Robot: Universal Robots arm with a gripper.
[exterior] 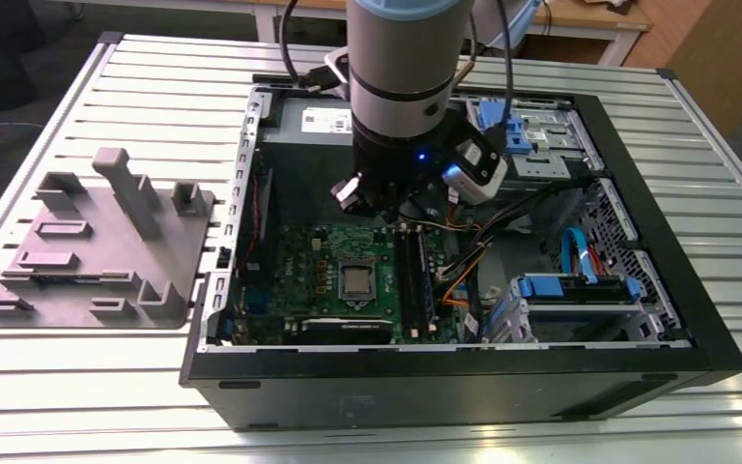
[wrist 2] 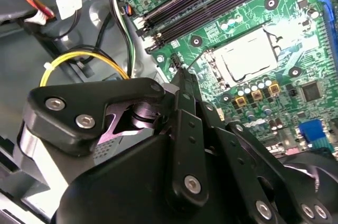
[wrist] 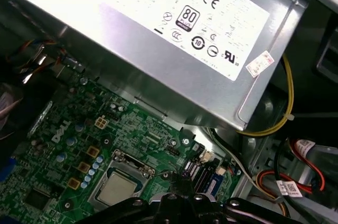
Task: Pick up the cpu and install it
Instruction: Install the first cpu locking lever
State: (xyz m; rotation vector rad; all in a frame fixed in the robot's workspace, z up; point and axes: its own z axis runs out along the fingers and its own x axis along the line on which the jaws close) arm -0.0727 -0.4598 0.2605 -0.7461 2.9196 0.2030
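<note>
Fingers (wrist 2: pixel 179 84) look closed together, holding nothing, their tips poised above the motherboard (exterior: pixel 332 280) beside the memory slots (wrist 2: pixel 222 2) in the second wrist view. Inside the open case (exterior: pixel 629 290) on the slatted surface (exterior: pixel 113 87), the cpu (wrist: pixel 117 188) lies flat in its socket (wrist 2: pixel 248 57), near the power supply (wrist: pixel 174 39). A grey fixture (exterior: pixel 94 246) sits at the exterior view's left.

Power supply (wrist: pixel 174 39) and cables (exterior: pixel 474 261) crowd the motherboard (exterior: pixel 332 280).
</note>
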